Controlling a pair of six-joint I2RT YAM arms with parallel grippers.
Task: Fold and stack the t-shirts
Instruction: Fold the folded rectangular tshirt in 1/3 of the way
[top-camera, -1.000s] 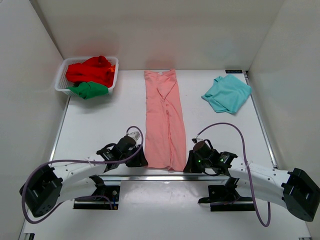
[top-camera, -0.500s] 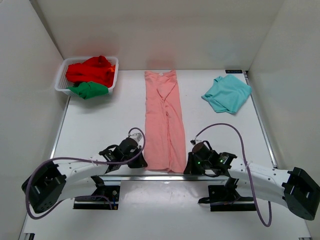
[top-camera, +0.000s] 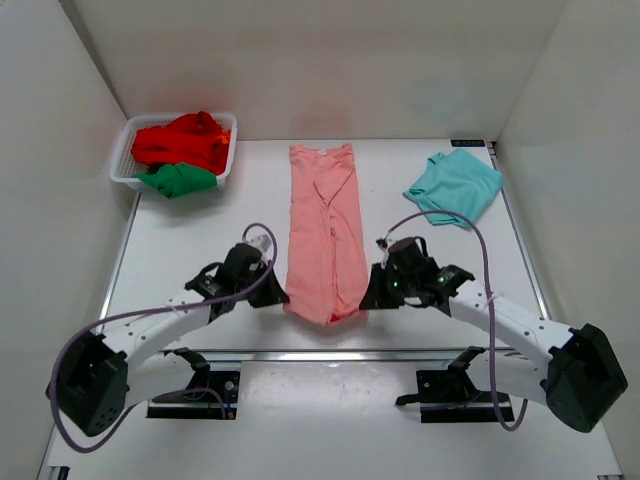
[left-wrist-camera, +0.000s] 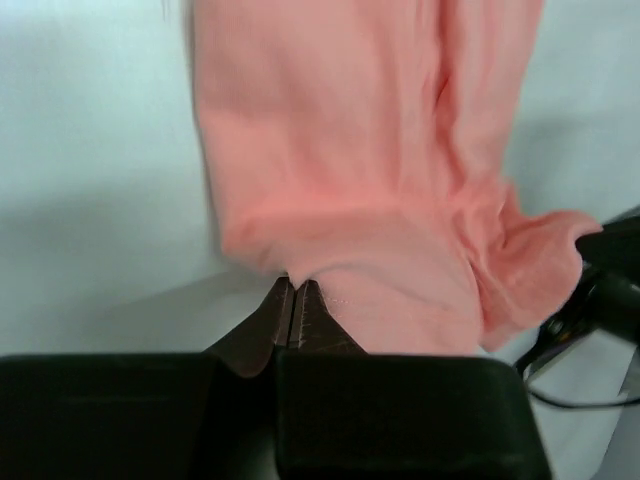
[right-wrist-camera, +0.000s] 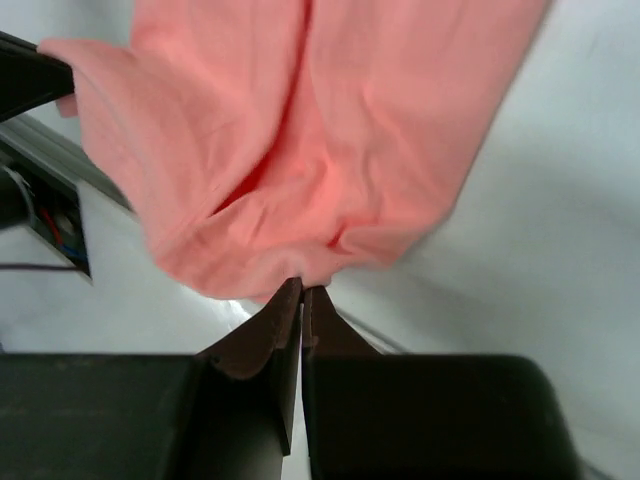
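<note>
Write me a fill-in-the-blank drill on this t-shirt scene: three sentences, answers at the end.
The left gripper and the right gripper each pinch the near end of the salmon-pink t-shirt, so both are ____.
The light teal t-shirt lies on the table toward its far ____ corner.
The red t-shirt and the green t-shirt sit in the white basket at the far ____ corner.
Missing words: shut; right; left.

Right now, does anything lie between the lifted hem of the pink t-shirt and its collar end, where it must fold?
Nothing visible. The left gripper and right gripper both pinch the salmon-pink t-shirt at its hem; its far part lies bare. The teal t-shirt and white basket sit aside.
</note>
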